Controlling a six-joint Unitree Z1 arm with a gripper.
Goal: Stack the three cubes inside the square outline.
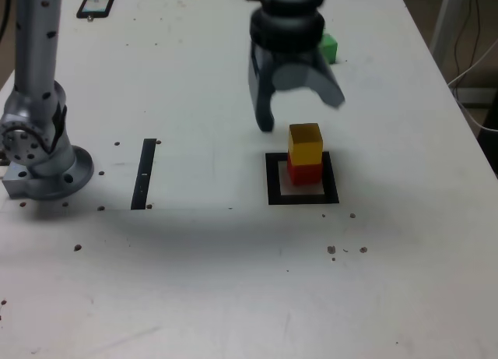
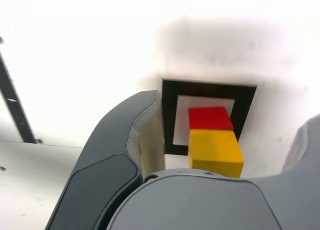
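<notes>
White counter [image 1: 233, 281] carries the black square outline [image 1: 272, 180] toward its middle, with the red cube [image 1: 305, 173] inside it and the yellow cube [image 1: 305, 142] stacked on top. Above and just behind the stack, the hand [image 1: 299, 114] hangs spread wide, holding nothing. Near the far edge sits the green cube [image 1: 329, 47].

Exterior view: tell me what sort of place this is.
Probably a robotics lab bench: a white table with an arm's base bolted on, a taped square outline holding stacked cubes, and cables at the edge.
</notes>
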